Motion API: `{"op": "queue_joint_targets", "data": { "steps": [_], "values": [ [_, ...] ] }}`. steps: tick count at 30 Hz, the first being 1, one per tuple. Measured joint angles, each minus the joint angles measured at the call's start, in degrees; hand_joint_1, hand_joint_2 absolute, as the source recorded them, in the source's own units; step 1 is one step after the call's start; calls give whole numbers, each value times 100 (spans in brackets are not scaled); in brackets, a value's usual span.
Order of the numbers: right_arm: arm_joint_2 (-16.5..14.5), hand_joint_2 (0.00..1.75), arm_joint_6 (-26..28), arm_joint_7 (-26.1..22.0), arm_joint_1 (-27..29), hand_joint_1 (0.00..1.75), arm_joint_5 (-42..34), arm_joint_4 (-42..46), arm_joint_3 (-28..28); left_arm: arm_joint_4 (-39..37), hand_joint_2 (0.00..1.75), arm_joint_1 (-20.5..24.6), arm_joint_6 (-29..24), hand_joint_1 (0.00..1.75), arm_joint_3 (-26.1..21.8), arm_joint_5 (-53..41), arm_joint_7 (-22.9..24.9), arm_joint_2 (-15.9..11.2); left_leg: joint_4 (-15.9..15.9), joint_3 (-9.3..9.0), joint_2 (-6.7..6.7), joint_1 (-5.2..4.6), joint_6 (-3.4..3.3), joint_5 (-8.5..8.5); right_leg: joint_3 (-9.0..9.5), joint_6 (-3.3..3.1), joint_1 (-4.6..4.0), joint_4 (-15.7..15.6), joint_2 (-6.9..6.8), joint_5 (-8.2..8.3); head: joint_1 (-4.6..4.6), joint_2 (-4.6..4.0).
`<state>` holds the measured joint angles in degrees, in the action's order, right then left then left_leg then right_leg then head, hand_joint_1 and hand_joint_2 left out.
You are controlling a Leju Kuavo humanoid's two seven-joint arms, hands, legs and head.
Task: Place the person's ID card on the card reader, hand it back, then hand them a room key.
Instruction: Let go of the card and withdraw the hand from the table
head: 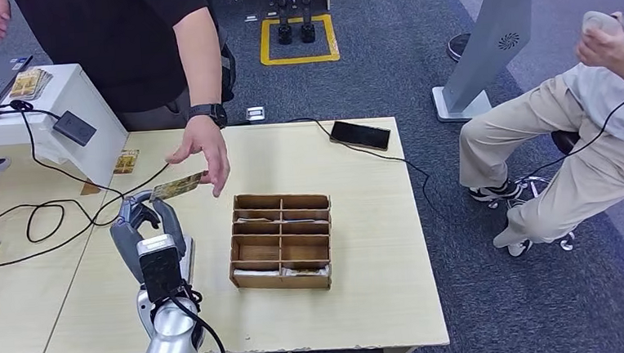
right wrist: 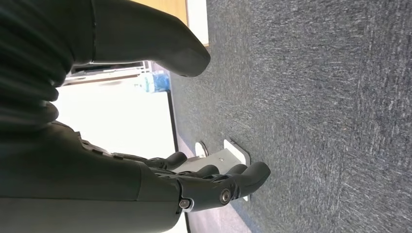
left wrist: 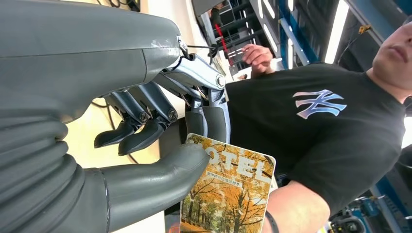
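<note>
One card (left wrist: 228, 194) pinched between left hand (head: 144, 228) thumb and fingers (left wrist: 209, 116), far edge at person's hand (head: 203, 154). Right hand (right wrist: 145, 145) open, holding nothing.

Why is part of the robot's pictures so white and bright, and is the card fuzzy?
Right wrist view: the pale area behind the right hand is washed out by glare. Left wrist view: ceiling lights glare, yet the card held by the left hand prints sharp. Head view: even light, and the card looks small and soft.

A pale wooden table (head: 361, 223) stands on dark grey carpet (head: 415, 47) under ceiling strip lights (left wrist: 335, 29).
</note>
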<state>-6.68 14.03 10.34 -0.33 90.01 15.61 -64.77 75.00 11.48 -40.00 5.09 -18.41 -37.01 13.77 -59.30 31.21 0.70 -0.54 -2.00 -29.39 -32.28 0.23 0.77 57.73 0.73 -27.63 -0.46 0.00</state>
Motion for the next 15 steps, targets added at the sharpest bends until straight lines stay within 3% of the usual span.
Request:
{"op": "queue_joint_targets", "data": {
  "steps": [15],
  "values": [
    [-3,175,0,1,0,0,0,2,3,28,175,68,-1,175,0,1,-1,20,0,0,0,0,0,0,-1,0,0,0,0,0,0,0]
  ]
}}
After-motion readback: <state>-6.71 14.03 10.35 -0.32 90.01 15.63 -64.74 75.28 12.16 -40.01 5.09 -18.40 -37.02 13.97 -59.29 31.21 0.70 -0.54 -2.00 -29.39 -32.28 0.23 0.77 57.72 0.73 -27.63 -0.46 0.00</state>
